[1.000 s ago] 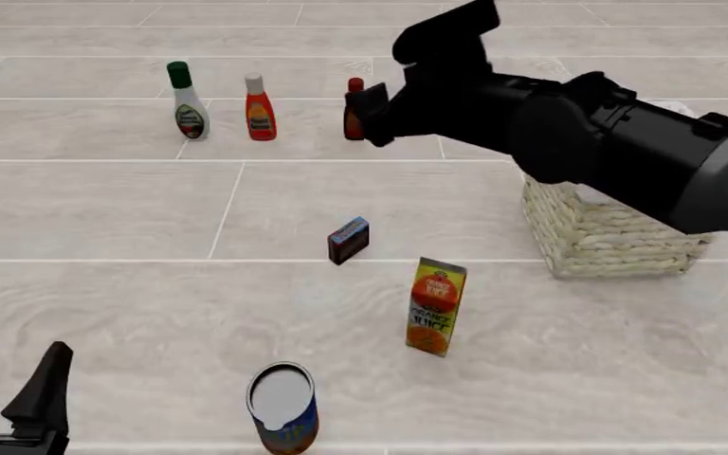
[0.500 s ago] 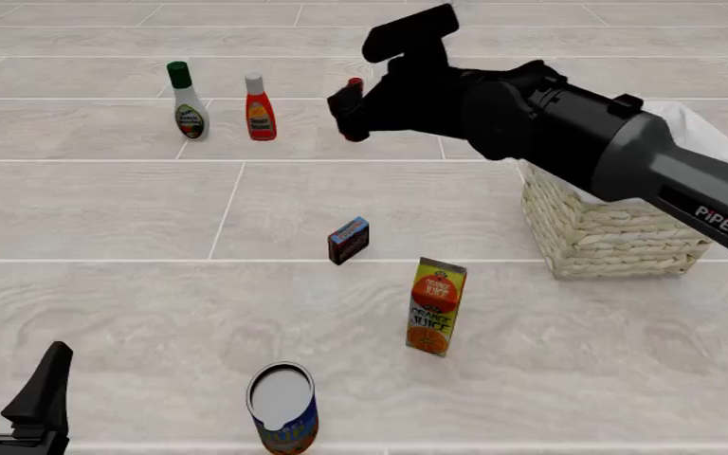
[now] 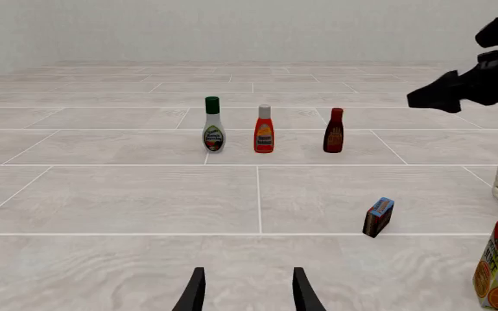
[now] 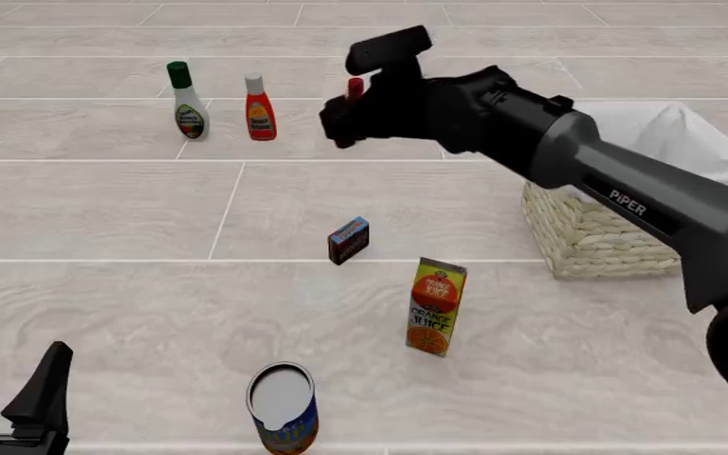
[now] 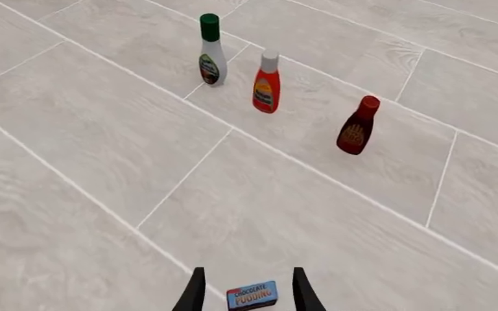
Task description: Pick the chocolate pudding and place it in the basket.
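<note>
1. Nothing grasped: the chocolate pudding [image 4: 349,240] sits on the tabletop [image 4: 111,218], basket [image 4: 610,232] at its 3 o'clock.
2. Right end effector [image 4: 336,121] hovers above at 12 o'clock, fingers spread, empty.
3. Left end effector [image 4: 8,389] idles, spread.
4. Descent, grasp, carry remain.

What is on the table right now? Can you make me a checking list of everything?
Surface: pale tiled table, flat.
Job's things: chocolate pudding stands alone on the tiles, not gripped; basket with white liner sits to its right.
Clutter: juice carton, open can, white bottle with green cap, red-orange bottle, dark sauce bottle, all upright.
Grippers: right gripper open, in the air with the pudding framed between its fingers; left gripper open, low near the front edge.
Cables: nothing seen.
Surroundings: plain pale wall.
</note>
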